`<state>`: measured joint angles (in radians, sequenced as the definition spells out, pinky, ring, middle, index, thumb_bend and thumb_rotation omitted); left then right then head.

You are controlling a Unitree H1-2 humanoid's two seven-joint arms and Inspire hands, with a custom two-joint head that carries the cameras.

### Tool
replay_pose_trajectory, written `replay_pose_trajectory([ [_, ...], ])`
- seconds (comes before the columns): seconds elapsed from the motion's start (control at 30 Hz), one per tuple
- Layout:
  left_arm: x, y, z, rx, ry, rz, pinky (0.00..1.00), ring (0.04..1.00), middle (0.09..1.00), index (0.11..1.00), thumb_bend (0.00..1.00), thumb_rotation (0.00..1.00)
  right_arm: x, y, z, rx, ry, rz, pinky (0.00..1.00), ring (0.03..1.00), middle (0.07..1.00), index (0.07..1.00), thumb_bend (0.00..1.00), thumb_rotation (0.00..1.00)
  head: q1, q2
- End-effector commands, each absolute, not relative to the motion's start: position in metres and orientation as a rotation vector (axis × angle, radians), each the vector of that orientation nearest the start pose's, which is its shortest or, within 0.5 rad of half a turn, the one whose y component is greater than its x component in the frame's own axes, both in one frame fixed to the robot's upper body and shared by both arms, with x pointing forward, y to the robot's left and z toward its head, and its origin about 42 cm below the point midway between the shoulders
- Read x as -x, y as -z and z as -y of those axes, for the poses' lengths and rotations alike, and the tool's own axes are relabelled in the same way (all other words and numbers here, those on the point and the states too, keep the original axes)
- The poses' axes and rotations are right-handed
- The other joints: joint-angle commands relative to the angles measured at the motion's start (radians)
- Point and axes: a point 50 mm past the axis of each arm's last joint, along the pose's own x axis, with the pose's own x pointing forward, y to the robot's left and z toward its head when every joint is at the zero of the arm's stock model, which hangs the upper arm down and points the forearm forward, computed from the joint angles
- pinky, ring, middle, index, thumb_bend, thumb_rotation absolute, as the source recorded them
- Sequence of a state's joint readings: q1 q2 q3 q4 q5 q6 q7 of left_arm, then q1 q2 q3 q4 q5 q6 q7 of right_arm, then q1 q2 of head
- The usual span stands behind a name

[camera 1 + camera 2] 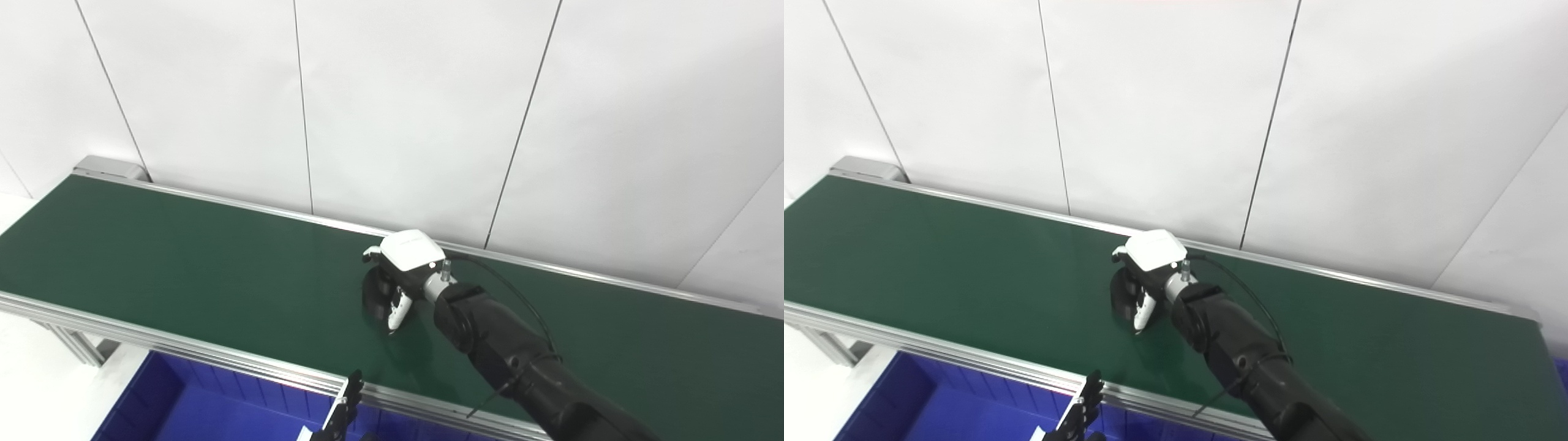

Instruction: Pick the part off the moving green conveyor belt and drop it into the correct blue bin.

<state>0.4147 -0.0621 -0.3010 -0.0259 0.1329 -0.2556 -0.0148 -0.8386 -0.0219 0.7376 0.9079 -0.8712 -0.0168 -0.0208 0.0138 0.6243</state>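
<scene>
From my left eye, my right hand is out over the middle of the green conveyor belt, white back facing up, with my black arm coming in from the lower right and a thin black cable looping off the wrist. The fingers are curled down around a dark round part that sits on the belt right under the palm, thumb on the near side. Looks like I'm wrapped around it, though I can't really say if it's off the belt or still resting on it. My left hand only pokes up at the bottom edge, fingertips straight and holding nothing, just in front of the belt's metal rail. Below that is the blue bin. From my right eye it's the same deal: right hand cupped over the dark part mid-belt, left hand low by the rail above the bin, white wall panels behind.
</scene>
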Motion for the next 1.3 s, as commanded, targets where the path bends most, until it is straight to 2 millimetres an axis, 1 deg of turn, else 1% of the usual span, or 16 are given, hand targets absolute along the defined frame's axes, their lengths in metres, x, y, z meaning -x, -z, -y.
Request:
replay_pose_trajectory([
  [0.0, -0.136, -0.068, -0.073, 0.166, 0.244, -0.027, 1.00, 1.000, 1.000, 1.000, 0.50, 0.82, -0.463, -0.151, 0.011, 1.444, -0.713, 0.374, 0.47, 0.655, 0.802, 0.828, 0.82, 0.16, 0.001, -0.002],
  [0.07, -0.136, -0.068, -0.074, 0.166, 0.244, -0.029, 1.00, 1.000, 1.000, 1.000, 0.51, 0.82, -0.462, -0.152, 0.007, 1.484, -0.729, 0.377, 0.47, 0.649, 0.791, 0.815, 0.82, 0.16, 0.000, -0.002],
  [0.13, -0.137, -0.068, -0.074, 0.167, 0.244, -0.031, 1.00, 1.000, 1.000, 1.000, 0.51, 0.82, -0.464, -0.152, 0.005, 1.541, -0.752, 0.369, 0.44, 0.600, 0.729, 0.784, 0.79, 0.13, -0.001, -0.002],
  [0.17, -0.137, -0.068, -0.074, 0.168, 0.245, -0.031, 1.00, 1.000, 1.000, 1.000, 0.51, 0.82, -0.465, -0.152, 0.005, 1.557, -0.758, 0.363, 0.38, 0.506, 0.610, 0.742, 0.68, 0.07, -0.001, -0.002],
  [0.2, -0.137, -0.068, -0.074, 0.170, 0.245, -0.031, 1.00, 1.000, 1.000, 1.000, 0.50, 0.82, -0.466, -0.152, 0.005, 1.565, -0.761, 0.360, 0.29, 0.375, 0.527, 0.682, 0.61, 0.03, -0.001, -0.002],
  [0.23, -0.137, -0.067, -0.074, 0.172, 0.245, -0.031, 1.00, 1.000, 1.000, 1.000, 0.50, 0.82, -0.466, -0.150, 0.007, 1.557, -0.752, 0.351, 0.26, 0.331, 0.499, 0.661, 0.59, 0.01, -0.001, -0.002],
  [0.27, -0.137, -0.067, -0.073, 0.173, 0.246, -0.031, 1.00, 1.000, 1.000, 1.000, 0.50, 0.82, -0.467, -0.149, 0.008, 1.548, -0.745, 0.344, 0.23, 0.302, 0.481, 0.545, 0.55, 0.00, -0.001, -0.002],
  [0.3, -0.137, -0.067, -0.073, 0.179, 0.247, -0.033, 1.00, 1.000, 1.000, 1.000, 0.51, 0.82, -0.467, -0.147, 0.011, 1.531, -0.734, 0.337, 0.25, 0.321, 0.453, 0.530, 0.53, 0.00, -0.002, -0.002],
  [0.4, -0.137, -0.066, -0.074, 0.192, 0.250, -0.039, 1.00, 1.000, 1.000, 1.000, 0.52, 0.82, -0.466, -0.142, 0.016, 1.490, -0.719, 0.325, 0.26, 0.339, 0.426, 0.528, 0.52, 0.00, -0.007, -0.002],
  [0.47, -0.138, -0.067, -0.075, 0.198, 0.252, -0.041, 1.00, 1.000, 1.000, 1.000, 0.52, 0.83, -0.465, -0.140, 0.017, 1.500, -0.720, 0.316, 0.28, 0.358, 0.429, 0.525, 0.52, 0.00, -0.008, -0.002],
  [0.53, -0.138, -0.067, -0.075, 0.202, 0.253, -0.045, 1.00, 1.000, 1.000, 1.000, 0.53, 0.83, -0.465, -0.138, 0.018, 1.518, -0.723, 0.303, 0.25, 0.382, 0.455, 0.540, 0.51, 0.00, -0.009, -0.002],
  [0.63, -0.138, -0.067, -0.076, 0.201, 0.255, -0.048, 1.00, 1.000, 1.000, 1.000, 0.54, 0.83, -0.465, -0.138, 0.018, 1.533, -0.728, 0.280, 0.24, 0.387, 0.457, 0.541, 0.51, 0.00, -0.009, -0.001],
  [1.0, -0.137, -0.065, -0.081, 0.219, 0.252, -0.072, 1.00, 1.000, 1.000, 1.000, 0.57, 0.84, -0.464, -0.139, 0.024, 1.438, -0.729, 0.266, 0.27, 0.388, 0.464, 0.550, 0.51, 0.00, -0.027, 0.001],
  [1.07, -0.137, -0.065, -0.083, 0.217, 0.253, -0.071, 1.00, 1.000, 1.000, 1.000, 0.56, 0.85, -0.462, -0.144, 0.024, 1.414, -0.730, 0.283, 0.28, 0.386, 0.466, 0.555, 0.51, 0.00, -0.033, 0.004],
  [1.17, -0.137, -0.064, -0.087, 0.212, 0.256, -0.069, 1.00, 1.000, 1.000, 1.000, 0.56, 0.85, -0.458, -0.160, 0.023, 1.399, -0.748, 0.314, 0.30, 0.378, 0.475, 0.560, 0.51, 0.00, -0.044, 0.007],
  [1.27, -0.138, -0.065, -0.092, 0.207, 0.257, -0.064, 1.00, 1.000, 1.000, 1.000, 0.57, 0.86, -0.457, -0.191, 0.024, 1.424, -0.799, 0.351, 0.33, 0.390, 0.486, 0.551, 0.51, 0.00, -0.067, 0.010],
])
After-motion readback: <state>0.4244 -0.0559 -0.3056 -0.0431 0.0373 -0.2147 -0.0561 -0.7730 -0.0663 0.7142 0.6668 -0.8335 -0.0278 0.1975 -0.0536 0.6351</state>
